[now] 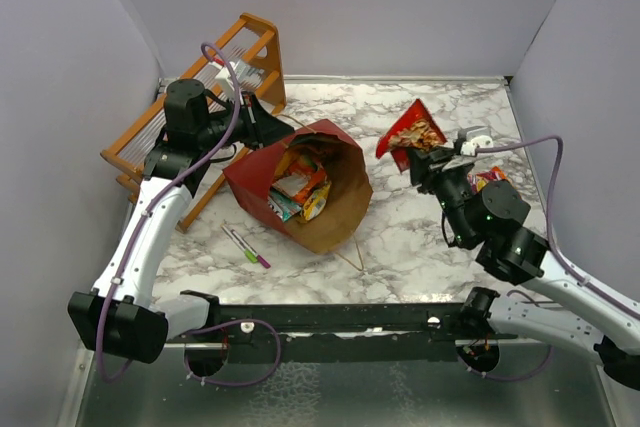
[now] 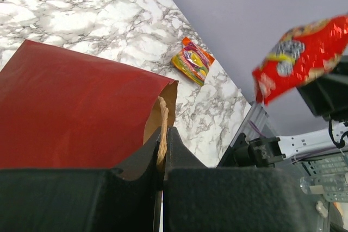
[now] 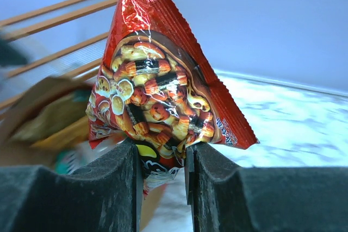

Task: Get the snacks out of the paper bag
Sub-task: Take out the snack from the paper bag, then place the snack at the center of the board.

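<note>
left fingers [image 2: 182,158] pinched on paper bag [image 2: 70,107] handle | orange packet [image 2: 192,61] lies on desk [image 2: 81,4] beyond | red packet [image 2: 302,52] aloft, upper right

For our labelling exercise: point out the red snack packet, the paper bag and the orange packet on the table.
red snack packet [image 3: 157,91], right wrist view, printed front.
paper bag [image 2: 70,107], left wrist view, red outer side.
orange packet [image 2: 192,61], left wrist view, its middle.

One paper bag [image 1: 345,202], two markers [image 1: 248,250]
</note>
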You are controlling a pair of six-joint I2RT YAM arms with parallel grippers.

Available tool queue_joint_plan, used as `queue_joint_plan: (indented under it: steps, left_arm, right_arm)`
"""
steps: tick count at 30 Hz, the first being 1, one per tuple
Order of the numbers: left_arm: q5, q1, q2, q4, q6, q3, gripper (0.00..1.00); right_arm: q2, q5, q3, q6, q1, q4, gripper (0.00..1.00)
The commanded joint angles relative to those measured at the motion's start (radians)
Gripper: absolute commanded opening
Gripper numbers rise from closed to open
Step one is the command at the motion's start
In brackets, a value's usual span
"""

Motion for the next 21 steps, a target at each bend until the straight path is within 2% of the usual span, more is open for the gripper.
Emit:
queue_joint_plan:
  steps: [1,3,5,7,10,16,21]
  left_arm:
    - [-0.015,0.006,-0.002,-0.007,0.016,0.032,0.0]
    - [-0.015,0.006,-0.006,-0.015,0.018,0.034,0.0]
    - [-0.017,0.006,-0.013,-0.023,0.02,0.033,0.0]
    - [-0.021,0.006,-0.019,-0.03,0.022,0.034,0.0]
    - [-0.015,0.006,-0.021,-0.032,0.019,0.034,0.0]
    - [-0.014,0.006,-0.021,-0.033,0.021,0.033,0.0]
    - [-0.009,0.006,-0.026,-0.032,0.019,0.025,0.0]
  right_arm:
    - [0.054,0.565,-0.066,-0.148,-0.003,0.165,0.26]
    - [0.099,0.678,-0.106,-0.132,-0.041,0.196,0.26]
    - [0.132,0.646,-0.121,0.055,-0.129,0.065,0.26]
    - [0.159,0.503,-0.119,0.271,-0.278,-0.113,0.26]
    - [0.206,0.265,-0.132,0.441,-0.481,-0.208,0.25]
    - [0.249,-0.087,-0.216,0.663,-0.709,-0.24,0.25]
    - [0.222,-0.218,-0.318,0.779,-0.881,-0.25,0.24]
